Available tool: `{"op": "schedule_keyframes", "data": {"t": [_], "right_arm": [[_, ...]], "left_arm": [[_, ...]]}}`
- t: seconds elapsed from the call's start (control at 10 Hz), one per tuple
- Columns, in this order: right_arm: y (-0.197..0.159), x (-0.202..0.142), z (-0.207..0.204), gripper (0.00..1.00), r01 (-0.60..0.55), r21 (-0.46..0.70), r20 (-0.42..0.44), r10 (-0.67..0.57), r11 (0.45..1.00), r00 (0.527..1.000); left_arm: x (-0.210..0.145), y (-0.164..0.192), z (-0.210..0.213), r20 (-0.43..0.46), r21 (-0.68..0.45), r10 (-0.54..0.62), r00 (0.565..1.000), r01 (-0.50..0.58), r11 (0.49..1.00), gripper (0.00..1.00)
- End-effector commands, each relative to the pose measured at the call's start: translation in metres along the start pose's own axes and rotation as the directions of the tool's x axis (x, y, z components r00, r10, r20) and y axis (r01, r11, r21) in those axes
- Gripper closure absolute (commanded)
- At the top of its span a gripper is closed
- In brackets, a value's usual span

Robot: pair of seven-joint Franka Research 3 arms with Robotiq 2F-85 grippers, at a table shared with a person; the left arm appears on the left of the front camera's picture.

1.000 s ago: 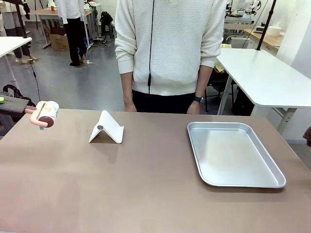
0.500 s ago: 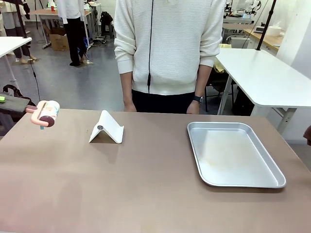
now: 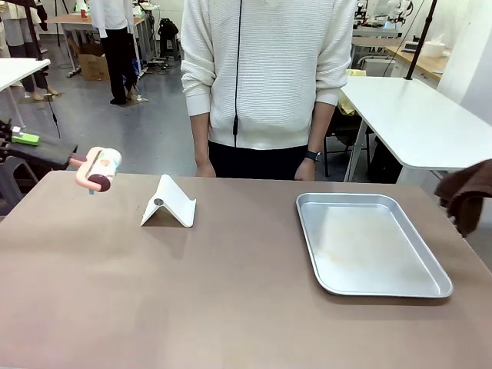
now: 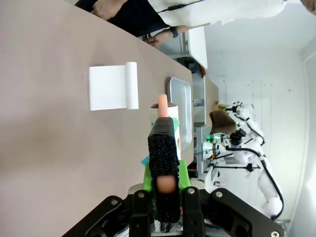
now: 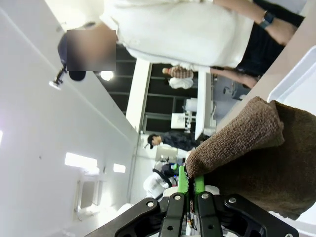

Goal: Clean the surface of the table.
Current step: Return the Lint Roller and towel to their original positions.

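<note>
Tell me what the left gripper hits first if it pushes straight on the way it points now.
Likely nothing soon. The left gripper, shut on the lint roller, points across the table above its top, towards the steel tray; depth is unclear.

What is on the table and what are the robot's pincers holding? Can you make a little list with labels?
table: brownish top, nothing wiped yet that I can tell
tray: shiny metal, on the right side, empty
white stand: folded, on the left side near the person
left pincer: shut on a pink-handled roller, above the table's left edge
right pincer: shut on a brown cloth, by the right edge
</note>
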State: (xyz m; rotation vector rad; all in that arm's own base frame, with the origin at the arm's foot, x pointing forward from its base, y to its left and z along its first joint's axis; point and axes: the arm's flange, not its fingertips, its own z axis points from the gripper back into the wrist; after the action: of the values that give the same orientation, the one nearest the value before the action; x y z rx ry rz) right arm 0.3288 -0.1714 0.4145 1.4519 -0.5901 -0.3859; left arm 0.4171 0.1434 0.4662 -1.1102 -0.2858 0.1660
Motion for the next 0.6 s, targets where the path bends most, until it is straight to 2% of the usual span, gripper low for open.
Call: {"op": "schedule_keyframes", "data": {"t": [0.0,0.2,0.5], "right_arm": [[0.013,-0.027,-0.046,0.95,-0.127,0.004,-0.022,0.128,0.992,0.992],[0.022,-0.066,-0.097,0.95,-0.166,0.022,-0.152,0.167,0.986,0.974],[0.017,-0.112,-0.160,0.95,-0.210,0.021,-0.144,0.211,0.977,0.967]], "left_arm": [[0.012,-0.018,-0.014,-0.044,0.031,-0.018,0.999,0.020,0.999,0.78],[0.027,-0.040,-0.038,-0.070,0.046,-0.046,0.996,0.049,0.998,0.78],[0.046,-0.057,-0.070,-0.041,0.022,-0.032,0.999,0.033,0.999,0.78]]}}
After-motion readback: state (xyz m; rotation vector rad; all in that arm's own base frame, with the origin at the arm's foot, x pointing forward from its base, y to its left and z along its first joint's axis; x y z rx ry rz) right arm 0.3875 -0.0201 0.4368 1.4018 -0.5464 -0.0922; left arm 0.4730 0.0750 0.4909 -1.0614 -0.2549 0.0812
